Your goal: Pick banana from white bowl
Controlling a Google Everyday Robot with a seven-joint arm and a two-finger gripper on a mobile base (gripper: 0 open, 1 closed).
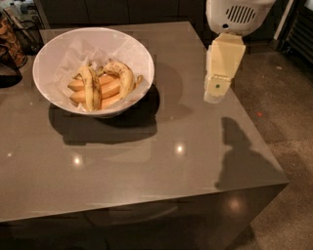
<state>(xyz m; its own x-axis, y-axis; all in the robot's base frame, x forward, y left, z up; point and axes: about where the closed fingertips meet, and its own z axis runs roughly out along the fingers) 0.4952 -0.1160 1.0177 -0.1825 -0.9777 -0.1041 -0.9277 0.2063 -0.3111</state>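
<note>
The white bowl [54,53] stands on the back left of the grey table, lined with crumpled white paper. In it the speckled yellow banana [125,78] curves along the right side, on top of smooth paler orange-yellow bananas [105,91]. A yellow banana with a long dark streak [92,89] lies to its left. My gripper [215,93] hangs from the white arm [234,14] above the table's right edge, well to the right of the bowl and apart from it.
The grey table [146,166] ends just right of the gripper and at the front. A dark wire basket [25,30] and a dark object [7,63] stand at the back left. Speckled floor [279,107] lies to the right.
</note>
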